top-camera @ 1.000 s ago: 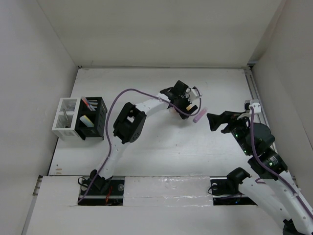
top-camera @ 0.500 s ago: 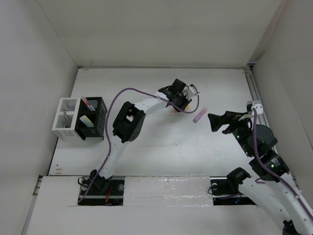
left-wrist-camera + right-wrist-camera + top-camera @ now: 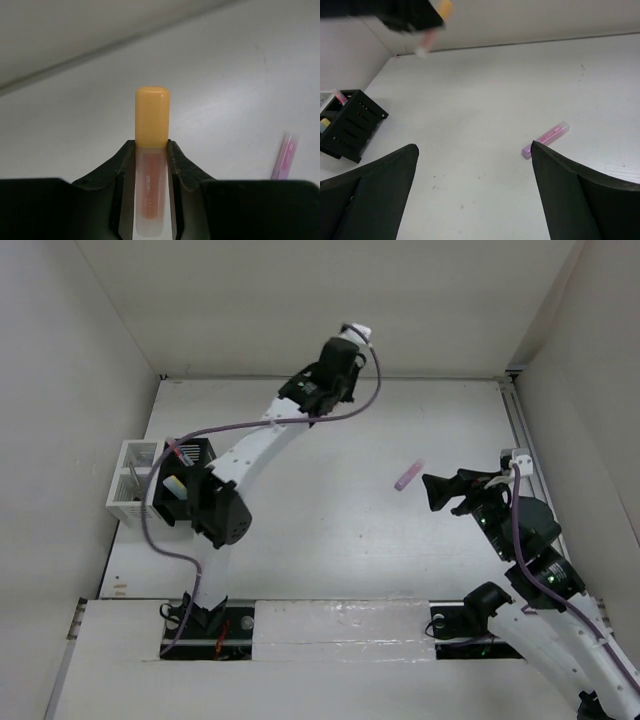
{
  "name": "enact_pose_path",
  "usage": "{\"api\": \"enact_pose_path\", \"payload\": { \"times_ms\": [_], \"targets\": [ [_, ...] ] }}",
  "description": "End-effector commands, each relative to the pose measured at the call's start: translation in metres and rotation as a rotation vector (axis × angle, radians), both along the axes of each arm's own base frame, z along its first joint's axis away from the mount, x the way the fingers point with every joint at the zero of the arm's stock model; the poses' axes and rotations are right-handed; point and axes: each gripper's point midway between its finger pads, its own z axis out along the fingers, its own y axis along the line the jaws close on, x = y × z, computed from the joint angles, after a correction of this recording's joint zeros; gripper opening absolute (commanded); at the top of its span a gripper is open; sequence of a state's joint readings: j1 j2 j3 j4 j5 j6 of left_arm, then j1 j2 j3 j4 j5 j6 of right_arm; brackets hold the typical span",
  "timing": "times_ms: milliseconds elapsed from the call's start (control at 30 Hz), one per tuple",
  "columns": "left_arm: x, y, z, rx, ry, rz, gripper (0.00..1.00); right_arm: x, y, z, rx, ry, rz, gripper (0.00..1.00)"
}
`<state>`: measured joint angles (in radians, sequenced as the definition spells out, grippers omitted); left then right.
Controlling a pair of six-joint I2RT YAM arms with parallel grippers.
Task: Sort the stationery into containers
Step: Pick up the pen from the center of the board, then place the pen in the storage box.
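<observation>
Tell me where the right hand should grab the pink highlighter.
Probably mid-barrel, straight down from above. The pink highlighter lies flat and slanted on the table, nothing touching it, so the open right hand should turn to close across its narrow width.

Inspector: Your left arm (image 3: 260, 445)?
Assessor: You have it stretched far forward and lifted, elbow low near its base. Its claw (image 3: 151, 146) is clamped on the orange highlighter (image 3: 152, 115).
Inspector: Your right arm (image 3: 530, 550)?
Assessor: Folded at your right side, claw (image 3: 473, 147) aimed left, jaws spread wide, nothing between them.
</observation>
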<state>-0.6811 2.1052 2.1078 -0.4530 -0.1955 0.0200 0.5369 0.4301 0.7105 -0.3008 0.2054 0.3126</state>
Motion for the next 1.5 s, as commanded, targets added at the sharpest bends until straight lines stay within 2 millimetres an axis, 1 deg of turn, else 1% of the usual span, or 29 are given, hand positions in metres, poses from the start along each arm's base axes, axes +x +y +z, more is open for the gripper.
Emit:
{"api": "enact_pose_path", "payload": {
  "times_ms": [0,33,67,100,133,167,200,233,267,300,333,367,400,433,467,500,533,567,600,633,700,733,767,833,867,1000,1200,1267,1467],
  "targets": [
    [-0.015,0.086,0.147,-0.207,-0.223,0.359,0.00,0.006,0.010,0.003,0.034,-0.030,0.029,1.00],
    [-0.022,0.116,0.167,-0.240,-0.249,0.422,0.00,0.009,0.012,0.002,0.030,-0.023,0.029,1.00],
    [-0.025,0.138,0.155,-0.244,-0.228,0.516,0.00,0.012,0.013,-0.002,0.029,-0.021,0.029,1.00],
    [-0.030,0.156,0.156,-0.253,-0.227,0.574,0.00,0.014,0.016,-0.003,0.019,-0.021,0.040,1.00],
    [-0.041,0.192,0.172,-0.290,-0.257,0.651,0.00,0.019,0.020,-0.011,0.001,0.009,0.040,1.00],
    [-0.047,0.213,0.154,-0.259,-0.233,0.722,0.00,0.023,0.021,-0.017,-0.019,0.026,0.040,1.00],
    [-0.053,0.229,0.153,-0.304,-0.236,0.786,0.00,0.026,0.023,-0.024,-0.031,0.048,0.040,1.00],
    [-0.060,0.247,0.149,-0.313,-0.230,0.837,0.00,0.029,0.025,-0.019,-0.031,0.048,0.040,1.00],
    [-0.074,0.283,0.159,-0.346,-0.255,0.915,0.00,0.037,0.029,-0.032,-0.065,0.087,0.041,1.00],
    [-0.082,0.301,0.136,-0.324,-0.213,0.962,0.00,0.041,0.029,-0.028,-0.076,0.080,0.031,1.00],
    [-0.089,0.317,0.129,-0.338,-0.203,0.997,0.00,0.047,0.028,-0.021,-0.076,0.077,0.008,1.00],
    [-0.103,0.348,0.137,-0.383,-0.239,1.061,0.00,0.055,0.029,-0.028,-0.108,0.102,-0.003,1.00],
    [-0.110,0.358,0.107,-0.363,-0.184,1.084,0.00,0.059,0.028,-0.030,-0.134,0.115,-0.016,1.00],
    [-0.117,0.367,0.097,-0.360,-0.172,1.104,0.00,0.063,0.028,-0.034,-0.149,0.137,-0.024,1.00],
    [-0.123,0.375,0.087,-0.364,-0.153,1.124,0.00,0.067,0.030,-0.029,-0.161,0.132,-0.023,1.00],
    [-0.129,0.390,0.082,-0.368,-0.156,1.161,0.00,0.071,0.033,-0.043,-0.186,0.172,-0.021,1.00],
    [-0.132,0.392,0.058,-0.353,-0.106,1.181,0.00,0.074,0.034,-0.042,-0.188,0.175,-0.021,1.00],
    [-0.136,0.393,0.048,-0.343,-0.084,1.203,0.00,0.073,0.041,-0.043,-0.186,0.175,0.004,1.00],
    [-0.142,0.395,0.042,-0.339,-0.075,1.225,0.00,0.074,0.041,-0.052,-0.198,0.194,0.005,1.00],
    [-0.148,0.401,0.028,-0.313,-0.063,1.275,0.00,0.074,0.044,-0.049,-0.199,0.180,0.021,1.00],
    [-0.153,0.406,0.018,-0.284,-0.064,1.300,0.00,0.073,0.046,-0.059,-0.205,0.193,0.037,1.00],
    [-0.153,0.409,0.019,-0.294,-0.091,1.317,0.00,0.070,0.047,-0.054,-0.196,0.182,0.049,1.00],
    [-0.159,0.414,0.007,-0.264,-0.086,1.352,0.00,0.071,0.047,-0.052,-0.201,0.169,0.050,1.00],
    [-0.162,0.418,0.008,-0.275,-0.106,1.382,0.00,0.064,0.049,-0.048,-0.187,0.151,0.080,1.00],
    [-0.166,0.422,-0.001,-0.254,-0.109,1.411,0.00,0.064,0.050,-0.051,-0.187,0.152,0.080,1.00],
    [-0.173,0.431,-0.009,-0.242,-0.140,1.486,0.00,0.058,0.050,-0.042,-0.167,0.119,0.098,1.00],
    [-0.181,0.444,0.006,-0.213,-0.240,1.522,0.00,0.052,0.055,-0.040,-0.165,0.106,0.143,1.00],
    [-0.181,0.446,0.008,-0.200,-0.254,1.520,0.00,0.050,0.054,-0.042,-0.164,0.105,0.143,1.00],
    [-0.173,0.450,-0.002,-0.169,-0.271,1.528,0.00,0.044,0.055,-0.033,-0.150,0.077,0.160,1.00]
  ]
}}
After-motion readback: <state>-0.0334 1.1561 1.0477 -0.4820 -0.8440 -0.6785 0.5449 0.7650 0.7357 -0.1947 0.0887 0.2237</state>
